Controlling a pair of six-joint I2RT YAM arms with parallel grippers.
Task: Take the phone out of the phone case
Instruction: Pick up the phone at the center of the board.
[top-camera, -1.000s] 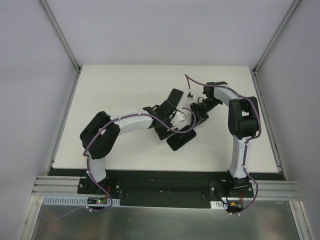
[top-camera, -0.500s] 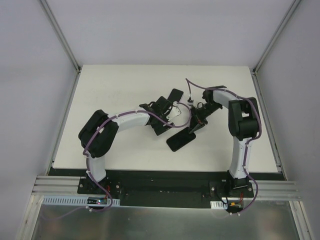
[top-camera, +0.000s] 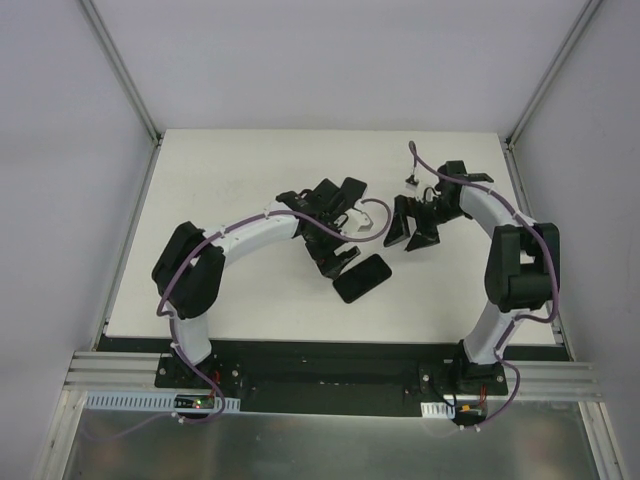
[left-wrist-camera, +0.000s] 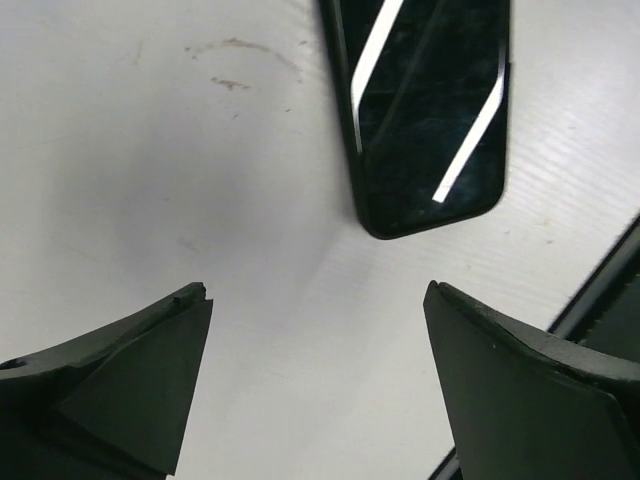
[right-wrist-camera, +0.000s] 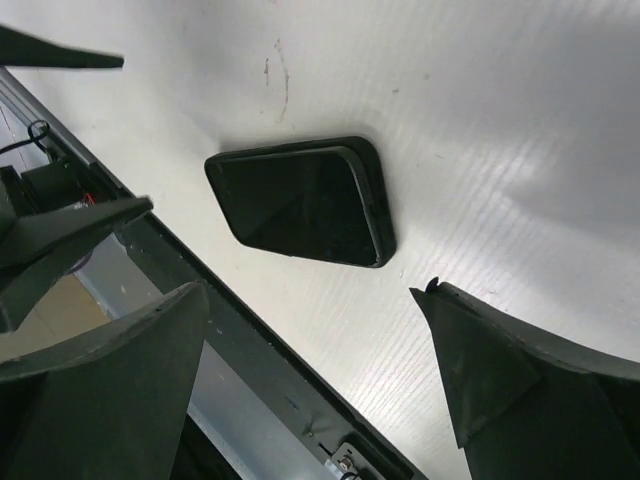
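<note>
The phone (top-camera: 362, 277) lies flat near the table's front edge, black and glossy, and nothing touches it. It fills the top of the left wrist view (left-wrist-camera: 430, 110) and sits mid-frame in the right wrist view (right-wrist-camera: 300, 205). The phone case (top-camera: 350, 190), a matte black slab, lies apart from it farther back and shows only in the top view. My left gripper (top-camera: 335, 230) (left-wrist-camera: 316, 290) is open and empty, just left of the phone. My right gripper (top-camera: 410, 235) (right-wrist-camera: 312, 290) is open and empty, off to the phone's right.
The white table (top-camera: 230, 180) ends in a black front rail (right-wrist-camera: 250, 330) a short way from the phone. Grey walls enclose the left, right and back. Faint scuff marks (left-wrist-camera: 235, 55) lie on the table beside the phone.
My right gripper, shut at the phone's right end before, has opened and pulled away to the right. My left gripper opened a little wider and shifted slightly back. The phone and the case stayed put.
</note>
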